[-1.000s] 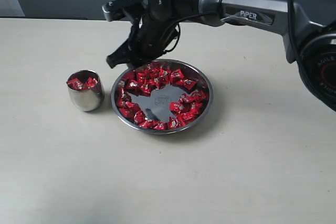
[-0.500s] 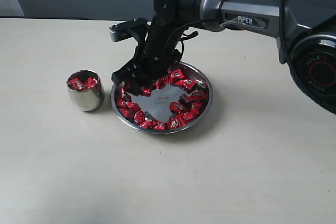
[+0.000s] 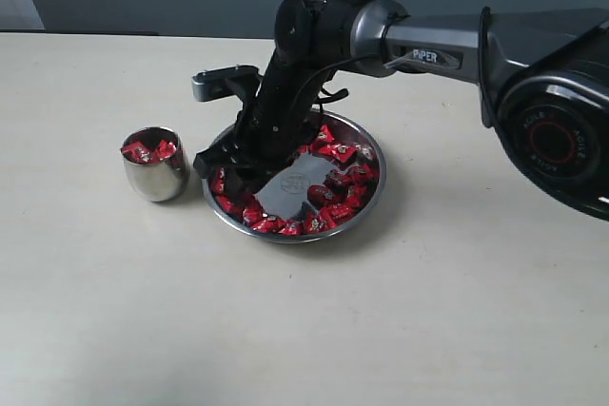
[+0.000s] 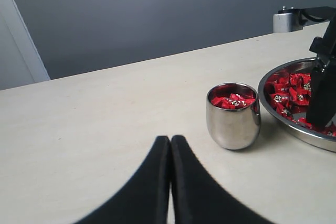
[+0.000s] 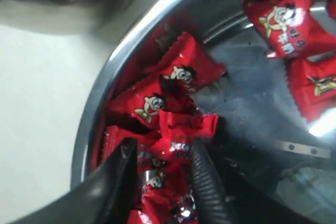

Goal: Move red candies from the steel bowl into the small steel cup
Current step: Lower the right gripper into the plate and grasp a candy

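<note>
The steel bowl point(image 3: 373, 197) sits mid-table with red candies point(image 3: 339, 183) ringed round its bare centre. My right gripper point(image 3: 234, 172) is down inside the bowl's left side. In the right wrist view the right gripper point(image 5: 164, 148) is open, its fingers straddling a heap of red candies point(image 5: 178, 74) by the bowl's rim point(image 5: 100, 98). The small steel cup point(image 3: 155, 166) stands just left of the bowl with a few red candies in it. My left gripper point(image 4: 170, 138) is shut and empty, high over the table, short of the cup point(image 4: 233, 116).
The right arm point(image 3: 438, 40) reaches in from the right, over the back of the bowl. A grey wall runs behind the table's far edge. Bare tabletop lies in front of the bowl and cup.
The right gripper has come down from above the bowl's back-left rim into the bowl's left side, among the candies. Its jaws have kept the same width. The cup has not moved.
</note>
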Motion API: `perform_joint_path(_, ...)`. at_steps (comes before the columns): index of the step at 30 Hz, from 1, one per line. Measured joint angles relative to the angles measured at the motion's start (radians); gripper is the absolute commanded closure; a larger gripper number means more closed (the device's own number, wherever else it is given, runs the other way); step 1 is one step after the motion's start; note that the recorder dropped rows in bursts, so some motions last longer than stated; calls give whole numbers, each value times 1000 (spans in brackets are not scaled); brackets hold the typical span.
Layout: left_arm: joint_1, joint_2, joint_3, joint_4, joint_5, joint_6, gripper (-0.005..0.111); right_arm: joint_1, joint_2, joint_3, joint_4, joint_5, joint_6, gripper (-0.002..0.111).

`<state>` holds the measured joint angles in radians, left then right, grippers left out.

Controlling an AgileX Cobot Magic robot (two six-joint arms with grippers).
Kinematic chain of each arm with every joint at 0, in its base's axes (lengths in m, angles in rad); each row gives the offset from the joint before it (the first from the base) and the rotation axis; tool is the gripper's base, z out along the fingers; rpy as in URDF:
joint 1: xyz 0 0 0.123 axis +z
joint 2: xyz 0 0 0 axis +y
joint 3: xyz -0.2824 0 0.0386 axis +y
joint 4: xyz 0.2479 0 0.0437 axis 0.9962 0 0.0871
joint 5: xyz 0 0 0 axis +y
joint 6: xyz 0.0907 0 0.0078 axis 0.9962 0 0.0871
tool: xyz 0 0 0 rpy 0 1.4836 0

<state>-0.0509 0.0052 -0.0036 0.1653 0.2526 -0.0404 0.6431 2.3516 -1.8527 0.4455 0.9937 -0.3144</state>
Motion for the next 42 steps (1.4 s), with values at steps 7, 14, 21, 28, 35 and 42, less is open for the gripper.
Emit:
perform_joint_path(7, 0, 0, 0, 0, 0, 0, 106, 0, 15, 0, 11, 0, -4, 73)
perform_joint_path(14, 0, 0, 0, 0, 0, 0, 106, 0, 33, 0, 11, -2, -4, 81)
perform_joint_path(21, 0, 0, 0, 0, 0, 0, 106, 0, 40, 0, 20, -2, -6, 107)
perform_joint_path(28, 0, 0, 0, 0, 0, 0, 106, 0, 40, 0, 14, -8, -6, 107)
perform_joint_path(35, 0, 0, 0, 0, 0, 0, 106, 0, -1, 2, -10, -54, -8, 107)
perform_joint_path(42, 0, 0, 0, 0, 0, 0, 106, 0, -77, 2, -7, -125, -8, 107)
